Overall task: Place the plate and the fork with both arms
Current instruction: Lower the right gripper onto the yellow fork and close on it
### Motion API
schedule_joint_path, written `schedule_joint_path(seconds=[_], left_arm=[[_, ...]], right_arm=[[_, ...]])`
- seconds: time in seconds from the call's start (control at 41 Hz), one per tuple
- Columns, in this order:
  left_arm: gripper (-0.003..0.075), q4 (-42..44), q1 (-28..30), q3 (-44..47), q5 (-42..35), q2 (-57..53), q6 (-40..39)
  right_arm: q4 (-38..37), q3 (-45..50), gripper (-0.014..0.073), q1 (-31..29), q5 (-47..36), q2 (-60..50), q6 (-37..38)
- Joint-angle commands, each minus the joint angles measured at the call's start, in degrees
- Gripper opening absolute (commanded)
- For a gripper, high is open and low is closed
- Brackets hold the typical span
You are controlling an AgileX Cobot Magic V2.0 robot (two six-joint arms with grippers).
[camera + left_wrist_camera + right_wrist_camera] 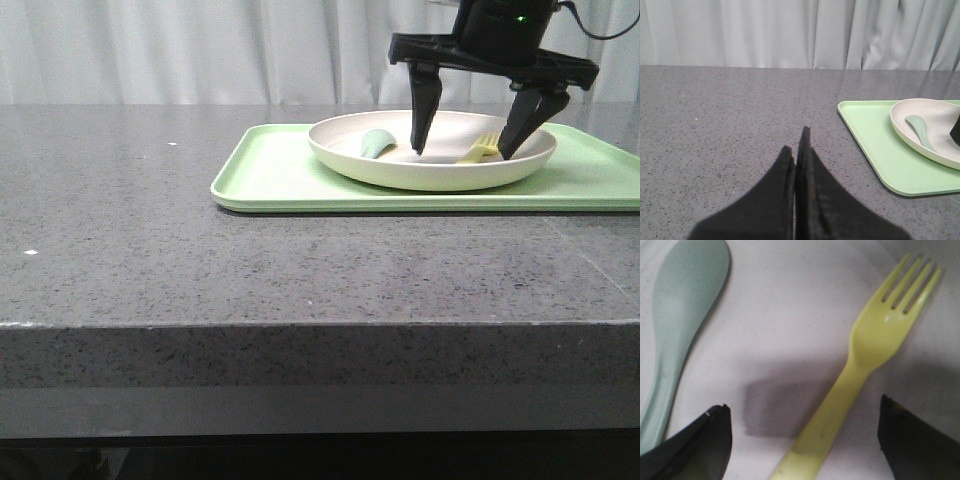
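The cream-white plate (432,165) sits on a light-green tray at the table's right. The pale-yellow fork (479,150) lies in the plate, its handle between my right fingers. My right gripper (466,153) is open, fingertips down inside the plate on either side of the fork. In the right wrist view the fork (860,370) runs between the open fingers of the right gripper (802,440), untouched. My left gripper (796,145) is shut and empty above bare table, left of the tray; it is out of the front view. The plate (945,150) shows at that view's edge.
The light-green tray (270,170) lies under the plate; it also shows in the left wrist view (875,135). A sage-green spoon (378,143) lies in the plate beside the fork, seen too in both wrist views (919,131) (682,315). Grey stone tabletop (150,220); white curtain behind.
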Motion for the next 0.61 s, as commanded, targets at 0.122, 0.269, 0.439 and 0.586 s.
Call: schedule_joint_path(seconds=[0.122,0.269,0.439,0.586], left_arm=[[-0.0018,-0.45,-0.18,-1.62,-5.25,0.07,-0.43],[-0.0018,-0.45,-0.18,-1.62,-5.25,0.07,-0.43],[-0.0018,-0.45,-0.18,-1.62,-5.25,0.07,-0.43],[-0.0018,-0.45,-0.18,-1.62,-5.25,0.07,-0.43]], right_arm=[[-0.20,-1.93,0.0610,-0.11,-2.14,-2.47,0.62],[-0.20,-1.93,0.0559,-0.11,-2.04,-2.45,0.67],[-0.20,-1.93,0.0479,-0.11,-1.30,-2.45,0.67],[-0.20,-1.93,0.0321,-0.11,-0.81,-2.45,0.67]])
